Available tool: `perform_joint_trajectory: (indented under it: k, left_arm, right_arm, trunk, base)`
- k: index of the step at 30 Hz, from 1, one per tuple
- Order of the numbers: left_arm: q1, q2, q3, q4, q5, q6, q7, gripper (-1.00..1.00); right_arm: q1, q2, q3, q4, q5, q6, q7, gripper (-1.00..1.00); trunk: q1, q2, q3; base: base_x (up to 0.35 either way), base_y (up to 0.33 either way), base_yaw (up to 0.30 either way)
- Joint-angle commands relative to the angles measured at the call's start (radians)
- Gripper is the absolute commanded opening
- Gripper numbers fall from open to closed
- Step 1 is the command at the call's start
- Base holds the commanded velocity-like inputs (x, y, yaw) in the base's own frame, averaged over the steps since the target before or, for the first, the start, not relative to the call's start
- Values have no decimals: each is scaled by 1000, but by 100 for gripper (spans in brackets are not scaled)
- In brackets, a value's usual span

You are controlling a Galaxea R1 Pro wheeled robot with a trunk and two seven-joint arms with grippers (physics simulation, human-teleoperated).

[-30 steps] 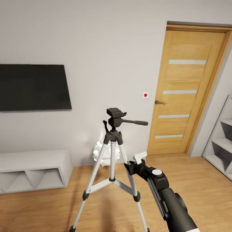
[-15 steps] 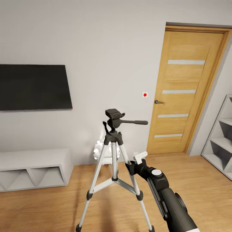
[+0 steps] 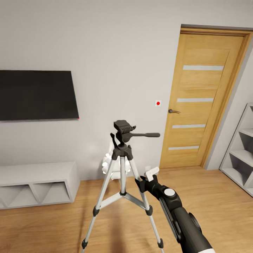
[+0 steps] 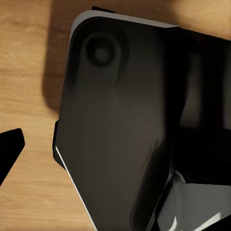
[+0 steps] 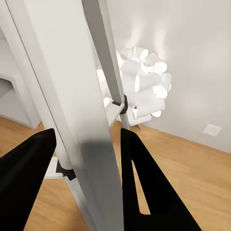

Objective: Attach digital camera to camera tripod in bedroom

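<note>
The camera tripod (image 3: 122,154) stands mid-room on the light wood floor, with silver legs, a black head and a pan handle pointing right. My right gripper (image 3: 142,182) reaches in from the lower right at one of its legs. In the right wrist view the two black fingers (image 5: 29,178) sit on either side of the silver leg (image 5: 89,144), closed against it. In the left wrist view one black fingertip (image 4: 9,147) of my left gripper shows over the floor beside my dark body. The digital camera is out of view.
A black TV (image 3: 37,95) hangs on the grey-white wall above a low grey cube shelf (image 3: 35,174). An oak door (image 3: 203,98) is at the right, with another shelf (image 3: 242,154) beyond it. A white spiky lamp (image 3: 107,163) stands behind the tripod.
The tripod has shifted slightly left and away, so both lower leg joints now show whole. My right arm has sunk a little with it. The view shifted slightly at first.
</note>
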Motion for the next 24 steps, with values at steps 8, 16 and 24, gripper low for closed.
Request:
perform_joint_trajectory:
  k: [8, 16, 24]
  left_arm:
    - [1, 0, 0, -2, 6, -1, 0, 100]
    - [1, 0, 0, -2, 6, -1, 0, 100]
    - [1, 0, 0, -2, 6, -1, 0, 100]
  right_arm:
    - [-1, 1, -1, 14, 3, -9, 7, -100]
    - [-1, 1, -5, 45, 2, -10, 7, -100]
    - [-1, 1, -6, 47, 2, -10, 7, -100]
  trunk:
    - [0, -1, -1]
    - [0, -1, -1]
    - [0, -1, -1]
  base:
    - [0, 0, 0]
    - [0, 0, 0]
    - [0, 0, 0]
